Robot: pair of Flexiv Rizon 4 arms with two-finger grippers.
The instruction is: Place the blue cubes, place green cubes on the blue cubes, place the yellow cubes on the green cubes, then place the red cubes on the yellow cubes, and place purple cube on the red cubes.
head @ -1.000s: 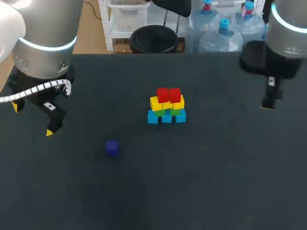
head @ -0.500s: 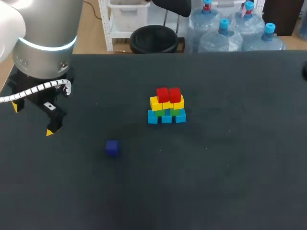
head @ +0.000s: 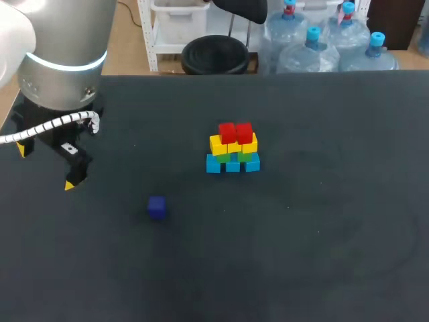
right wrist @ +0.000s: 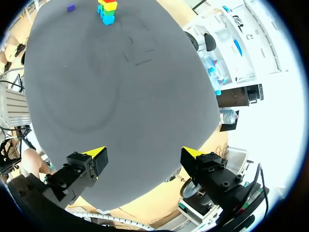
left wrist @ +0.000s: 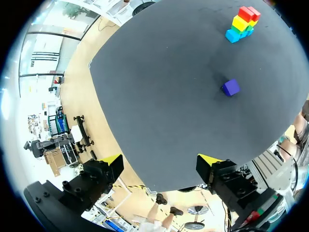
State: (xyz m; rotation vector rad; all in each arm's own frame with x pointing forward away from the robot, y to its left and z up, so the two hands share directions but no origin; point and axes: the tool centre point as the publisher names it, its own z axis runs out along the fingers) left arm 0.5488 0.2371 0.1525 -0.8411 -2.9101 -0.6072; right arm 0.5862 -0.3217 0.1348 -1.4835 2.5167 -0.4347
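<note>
Grip call: left claw (left wrist: pixel 160 160), wide and empty, needed the loose purple cube (head: pixel 157 206) squarely from above, then centred across both red cubes (head: pixel 235 131).

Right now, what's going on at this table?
Nothing is being held. The stack has blue cubes at the bottom, green cubes, yellow cubes, two red cubes on top. The purple cube lies alone on the table, apart from it, not yet placed. The left gripper and right gripper are open, empty, away from the cubes.
</note>
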